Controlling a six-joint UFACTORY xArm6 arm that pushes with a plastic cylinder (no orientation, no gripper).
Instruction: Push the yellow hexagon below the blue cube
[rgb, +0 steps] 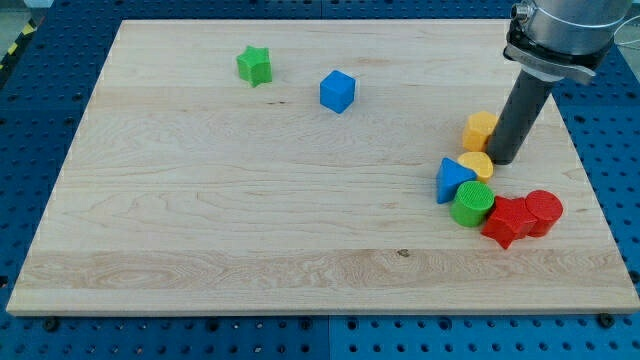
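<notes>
The yellow hexagon (479, 131) sits on the wooden board (250, 220) at the view's right. The blue cube (337, 91) stands well to its left and a little higher in the view. My tip (503, 158) rests on the board right beside the hexagon, at its lower right, touching or almost touching it. The dark rod rises from there toward the view's top right.
Just below my tip lies a cluster: a second yellow block (477, 165), a blue triangular block (453, 180), a green cylinder (472, 205), a red star (507, 221) and a red cylinder (544, 211). A green star (255, 66) sits at the top left.
</notes>
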